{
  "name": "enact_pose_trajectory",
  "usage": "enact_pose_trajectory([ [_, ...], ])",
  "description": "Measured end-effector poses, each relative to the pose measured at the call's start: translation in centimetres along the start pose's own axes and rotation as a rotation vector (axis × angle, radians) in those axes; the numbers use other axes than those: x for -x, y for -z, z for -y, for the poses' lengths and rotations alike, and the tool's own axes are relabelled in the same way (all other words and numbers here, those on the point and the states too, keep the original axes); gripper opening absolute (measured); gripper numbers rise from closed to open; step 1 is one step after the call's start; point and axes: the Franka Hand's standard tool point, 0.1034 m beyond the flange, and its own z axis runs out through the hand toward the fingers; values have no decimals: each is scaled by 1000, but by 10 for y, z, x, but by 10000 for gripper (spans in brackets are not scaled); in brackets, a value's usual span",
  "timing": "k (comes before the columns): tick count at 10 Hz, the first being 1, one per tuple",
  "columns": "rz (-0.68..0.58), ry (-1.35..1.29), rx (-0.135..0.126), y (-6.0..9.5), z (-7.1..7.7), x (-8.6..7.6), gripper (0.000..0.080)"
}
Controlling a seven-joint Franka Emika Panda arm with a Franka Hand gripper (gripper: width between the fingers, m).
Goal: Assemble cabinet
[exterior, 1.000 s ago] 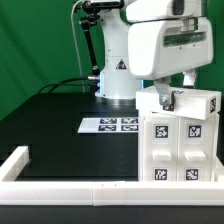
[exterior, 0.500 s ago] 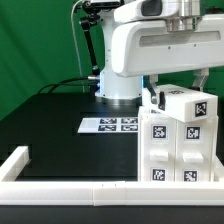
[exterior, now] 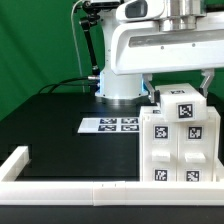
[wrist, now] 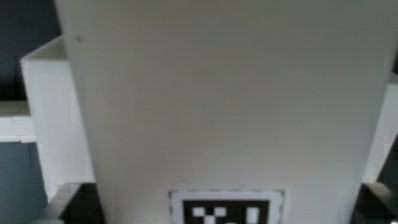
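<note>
Most of the cabinet (exterior: 178,140) looks built already: tagged blocks stacked into a boxy unit by the white border rail (exterior: 70,190). Top piece (exterior: 183,105) sits right under the gripper (exterior: 178,88), probably still being seated. The fingers are a bit over half open and they're holding it. Black table (exterior: 60,120), green backdrop, marker board (exterior: 110,125) well apart.

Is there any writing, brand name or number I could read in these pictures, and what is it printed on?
No words, brand names or numbers can be read.
Cabinet: only black-and-white square tags, patterns rather than text.
Marker board: four similar square tags, no letters.
Robot base: a small dark triangular sign, too small to read.
</note>
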Motion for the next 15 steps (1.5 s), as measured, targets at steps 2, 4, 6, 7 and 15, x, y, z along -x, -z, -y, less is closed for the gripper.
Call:
enact_pose_trajectory([
  [2,-5,-161,-1,0,-2,-1,560],
  [4,-19,-360,-11,0,-4,2,560],
  [6,-15,-552,-12,0,-3,3,560],
  [7,-14,-626,-13,-1,-1,4,560],
  [15,-3,-1094,-45,-3,5,6,560],
])
